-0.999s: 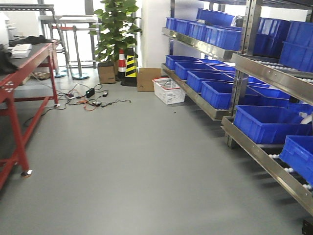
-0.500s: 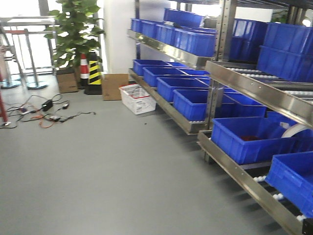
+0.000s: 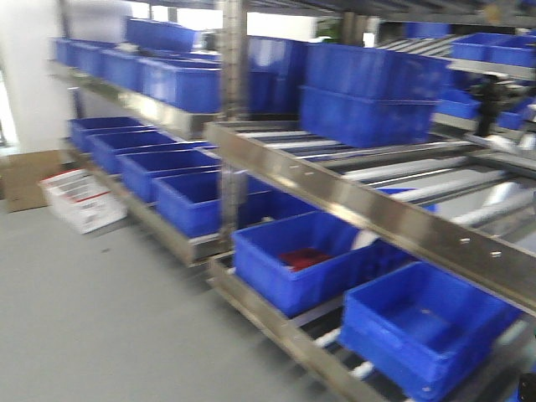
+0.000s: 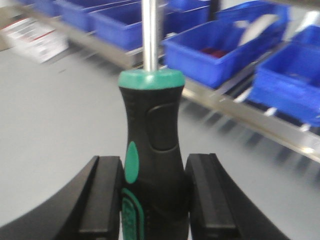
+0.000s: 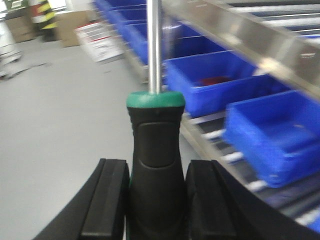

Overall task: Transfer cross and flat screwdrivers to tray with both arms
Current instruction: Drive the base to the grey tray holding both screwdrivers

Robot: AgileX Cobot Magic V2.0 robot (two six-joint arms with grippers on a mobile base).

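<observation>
In the left wrist view a screwdriver [image 4: 152,135] with a black-and-green handle stands upright between the black fingers of my left gripper [image 4: 155,197], which is shut on its handle; the silver shaft runs up out of the frame. The right wrist view shows the same kind of screwdriver [image 5: 156,150], and my right gripper [image 5: 156,197] is shut on its handle, shaft pointing up. Both tips are out of view, so I cannot tell cross from flat. The tray is out of view. Neither arm shows in the front view.
A steel roller rack [image 3: 360,201] fills the right side of the front view, holding several deep blue bins [image 3: 293,260] on its low and upper shelves. Grey floor [image 3: 92,318] lies to the left. A white crate [image 3: 82,199] and a cardboard box [image 3: 21,180] sit by the wall.
The front view has swung to the right: the red table, plant and cone have left the frame, and the blue-bin rack now fills it, closer and blurred.
</observation>
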